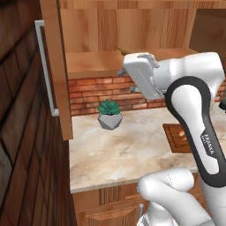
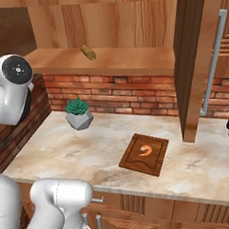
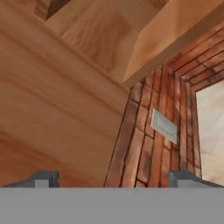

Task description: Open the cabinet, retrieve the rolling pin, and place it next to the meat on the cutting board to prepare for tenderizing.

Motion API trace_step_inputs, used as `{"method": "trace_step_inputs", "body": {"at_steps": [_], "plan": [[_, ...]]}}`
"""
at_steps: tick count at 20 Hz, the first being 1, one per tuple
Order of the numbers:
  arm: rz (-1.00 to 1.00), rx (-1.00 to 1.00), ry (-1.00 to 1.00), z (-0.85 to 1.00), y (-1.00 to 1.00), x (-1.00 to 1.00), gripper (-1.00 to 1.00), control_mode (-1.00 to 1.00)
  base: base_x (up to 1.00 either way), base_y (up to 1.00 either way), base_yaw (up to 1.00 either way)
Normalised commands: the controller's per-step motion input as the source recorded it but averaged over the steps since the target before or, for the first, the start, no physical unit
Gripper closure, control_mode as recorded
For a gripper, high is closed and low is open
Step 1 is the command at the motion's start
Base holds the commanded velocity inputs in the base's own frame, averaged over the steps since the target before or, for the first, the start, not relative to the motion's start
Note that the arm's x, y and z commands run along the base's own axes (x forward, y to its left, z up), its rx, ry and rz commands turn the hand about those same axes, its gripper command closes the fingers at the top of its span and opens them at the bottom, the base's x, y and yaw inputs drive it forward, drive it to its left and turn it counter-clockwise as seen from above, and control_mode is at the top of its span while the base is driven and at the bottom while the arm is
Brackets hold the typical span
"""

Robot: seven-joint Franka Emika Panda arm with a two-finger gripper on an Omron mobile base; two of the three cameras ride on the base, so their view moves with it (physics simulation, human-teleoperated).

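Hovering at the cabinet shelf, jaws spread wide, holding nothing; rolling pin lying ahead, long axis angled back into the shelf.

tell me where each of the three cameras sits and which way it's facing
Left base view: behind the arm to its left, facing the open cabinet, counter and plant; arm fills its right.
Right base view: behind it to the right, facing the rolling pin on the shelf, meat on the cutting board; arm at left.
Hand view: on the hand, facing cabinet wood and brick; open pincer at bottom.
Both base views share plant, counter, board.
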Motion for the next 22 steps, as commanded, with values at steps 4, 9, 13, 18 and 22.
{"method": "trace_step_inputs", "body": {"at_steps": [4,9,13,18,22], "plan": [[0.00,-0.16,-0.24,0.15,-0.70,0.02,-1.00,-1.00,0.00,0.00,0.00],[0.00,-0.18,-0.23,0.25,-0.68,0.02,-1.00,-1.00,0.00,0.00,0.00],[-0.02,-0.22,-0.18,0.26,-0.59,0.00,-1.00,-1.00,0.00,0.00,0.00],[-0.08,-0.27,-0.11,0.17,-0.52,0.01,-1.00,-1.00,0.00,0.00,0.00],[-0.09,-0.28,-0.06,0.07,-0.42,0.05,-1.00,-1.00,0.00,0.00,0.00]]}}
